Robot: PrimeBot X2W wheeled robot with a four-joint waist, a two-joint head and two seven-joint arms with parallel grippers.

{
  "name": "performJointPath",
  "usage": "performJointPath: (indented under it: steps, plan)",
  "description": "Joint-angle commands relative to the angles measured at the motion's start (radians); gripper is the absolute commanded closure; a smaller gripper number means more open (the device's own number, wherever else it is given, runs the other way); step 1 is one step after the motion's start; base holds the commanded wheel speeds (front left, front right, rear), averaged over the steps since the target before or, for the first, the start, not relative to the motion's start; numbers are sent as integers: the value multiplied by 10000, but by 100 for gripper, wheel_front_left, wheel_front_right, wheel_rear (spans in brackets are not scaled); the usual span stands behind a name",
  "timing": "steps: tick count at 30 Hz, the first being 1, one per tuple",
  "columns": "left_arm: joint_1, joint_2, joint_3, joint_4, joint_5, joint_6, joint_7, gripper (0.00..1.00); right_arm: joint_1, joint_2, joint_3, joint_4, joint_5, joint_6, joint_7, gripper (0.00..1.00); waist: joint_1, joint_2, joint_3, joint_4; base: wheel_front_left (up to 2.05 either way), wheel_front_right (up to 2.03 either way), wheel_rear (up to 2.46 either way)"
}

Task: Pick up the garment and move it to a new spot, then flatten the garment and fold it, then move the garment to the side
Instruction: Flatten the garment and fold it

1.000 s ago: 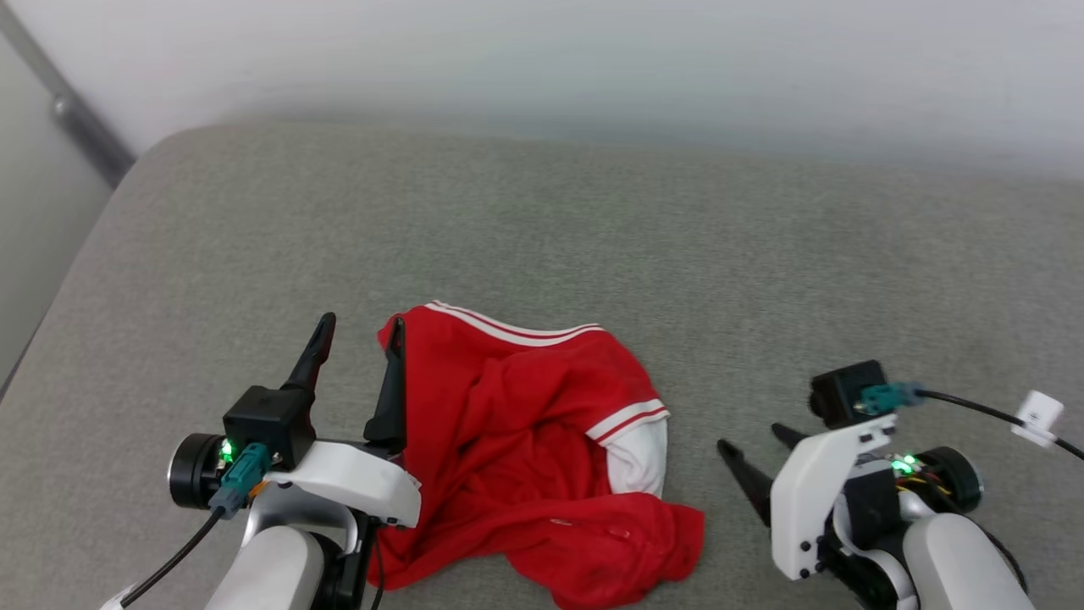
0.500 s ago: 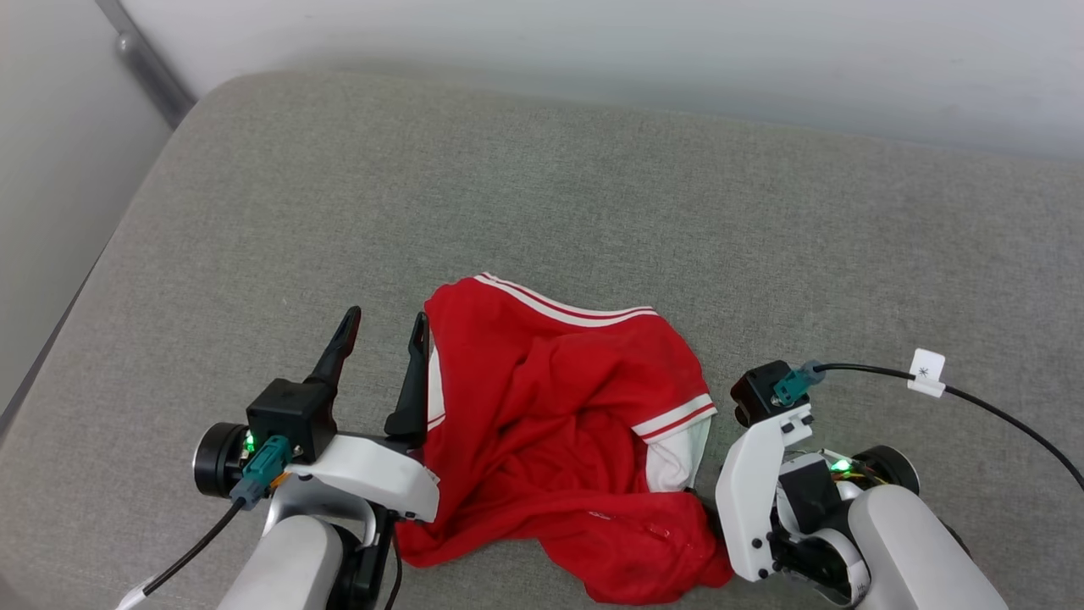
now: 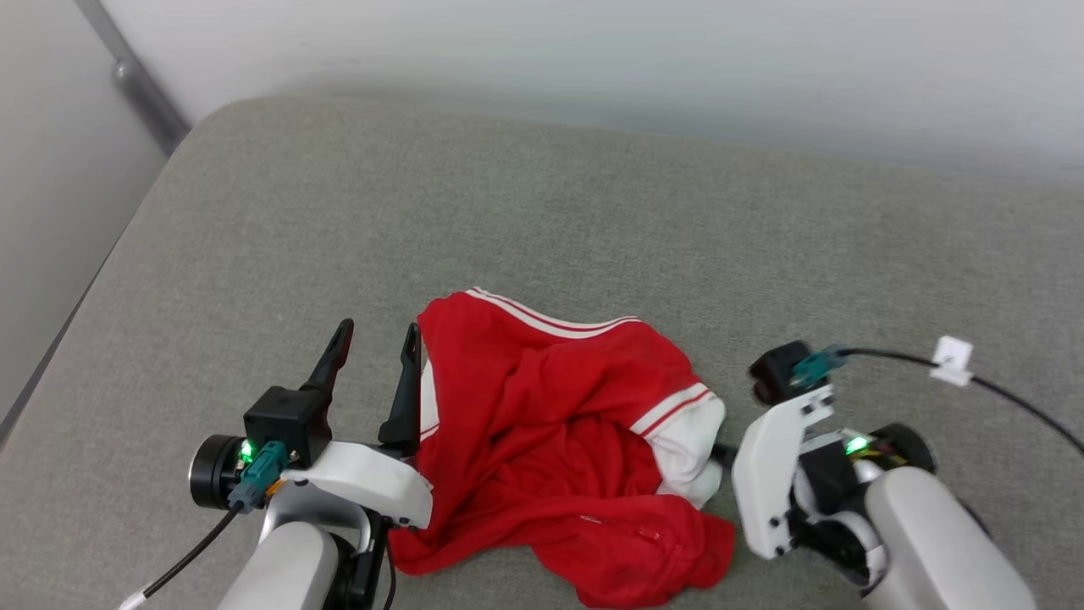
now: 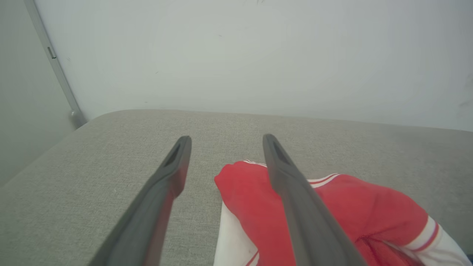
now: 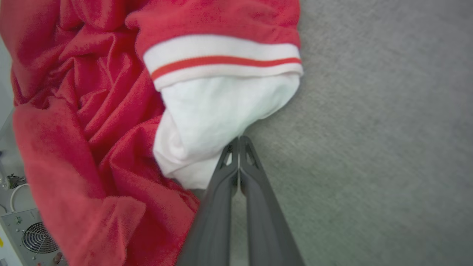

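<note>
- Pickup is the step in hand, by my judgement: the garment (image 3: 550,440) lies crumpled and not yet lifted on the grey cushion (image 3: 593,212). It is close to the near edge and well short of the far edge by the wall (image 3: 593,51).
- Right gripper (image 5: 239,139) sits at the heap's right side. Its fingers (image 5: 221,207) are pressed together, with the tips against the white sleeve (image 5: 221,111). The tips meet right at the sleeve's rim, so it is hard to tell whether any cloth is caught between them.
- Left gripper (image 3: 379,330) stands at the heap's left side with its fingers spread. The inner one is just beside the red cloth, and nothing lies between the two.
- To do the step well, make sure the right-hand nip holds a proper fold of sleeve before raising. If it slips, reopen and reach deeper.
- The left fingers should slide across so that one passes under the red edge, then close. Both arms should rise together so the cloth hangs instead of dragging across the cushion.
- Direction: the red-white striped trim (image 3: 542,318) faces the far edge and the loose red bulk spills toward the near edge. The sleeve points toward the right edge.
- Long axis: bunched as it is, the heap runs on a diagonal, from far left down to near right.
</note>
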Motion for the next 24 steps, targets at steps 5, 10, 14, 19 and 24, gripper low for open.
performJointPath:
  steps: [5, 10, 14, 19, 24]
  plan:
    - [266, 146, 58, -84, -75, 104, 10, 0, 28, -420, -939, -686, -315, -9, -224, 100, 0, 0, -330, -483, 0, 0, 0]
    - [444, 245, 146, -228, -106, 253, 65, 0, 487, -748, -2535, -1451, -753, -9, -8, 100, 0, 0, -446, -961, 0, 0, 0]
    - [549, 323, 191, -349, -152, 333, 132, 0, 1008, -850, -4079, -1792, -1050, -9, 297, 100, 0, 0, -430, -1286, 0, 0, 0]
    - [568, 404, 168, -445, -174, 379, 231, 0, 1906, -564, -5600, -1723, -1530, -7, 594, 100, 0, 0, -368, -1513, 0, 0, 0]
    - [606, 480, 194, -519, -196, 458, 316, 0, 2389, 174, -6121, -1170, -1605, -7, 1, 100, 0, 0, -309, -1705, 0, 0, 0]
